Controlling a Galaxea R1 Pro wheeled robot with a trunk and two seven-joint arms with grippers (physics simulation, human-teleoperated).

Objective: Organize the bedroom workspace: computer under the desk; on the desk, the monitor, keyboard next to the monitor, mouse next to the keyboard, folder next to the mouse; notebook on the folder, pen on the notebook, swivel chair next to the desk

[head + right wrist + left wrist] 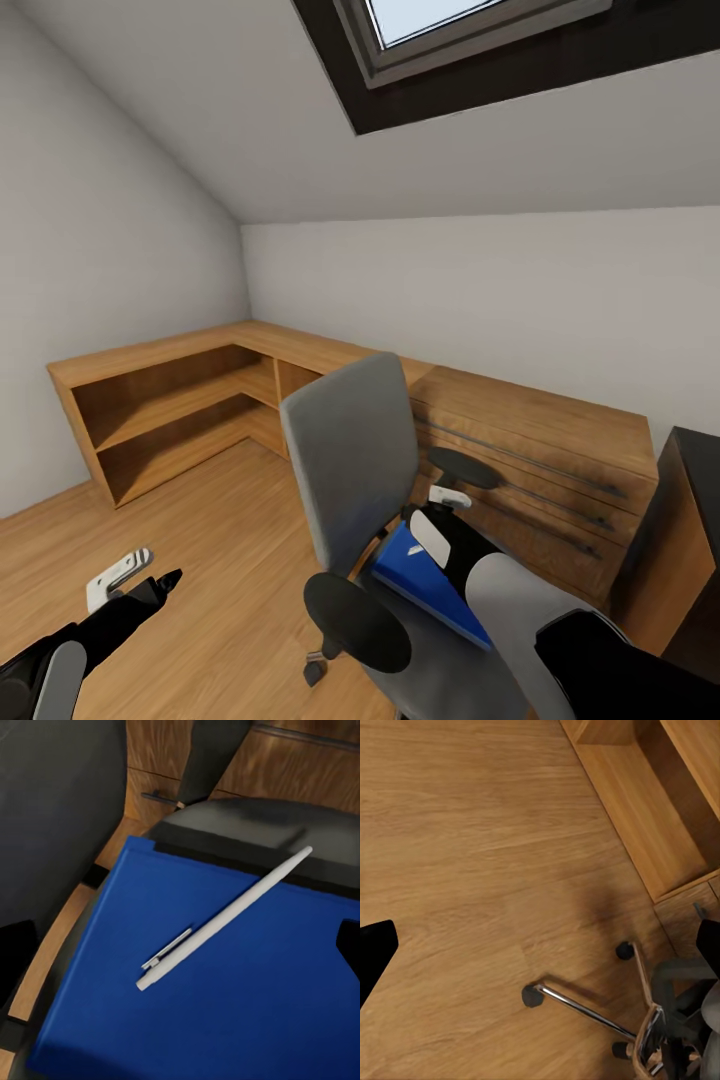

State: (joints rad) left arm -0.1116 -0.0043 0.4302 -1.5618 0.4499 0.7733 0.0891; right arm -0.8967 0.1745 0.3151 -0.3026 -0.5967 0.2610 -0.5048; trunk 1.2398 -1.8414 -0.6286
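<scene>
The grey swivel chair (350, 450) stands in the middle of the head view with its back toward the left. A bright blue folder (425, 590) lies flat on its seat. In the right wrist view a thin white pen (225, 919) rests diagonally on the folder (225, 1005). My right gripper (428, 512) hovers open just above the folder, between the armrests, with its dark fingertips (349, 945) apart on either side of the pen. My left gripper (145, 578) hangs open over the floor at lower left, holding nothing. A glossy black corner of the desk (690, 470) shows at the right edge.
A low light-wood cabinet (170, 400) with open shelves and drawers (540, 450) runs along both walls behind the chair. The chair's chrome wheeled base (585, 1009) spreads over the wooden floor (472, 870) near my left gripper. A sloped ceiling with a skylight (450, 30) is above.
</scene>
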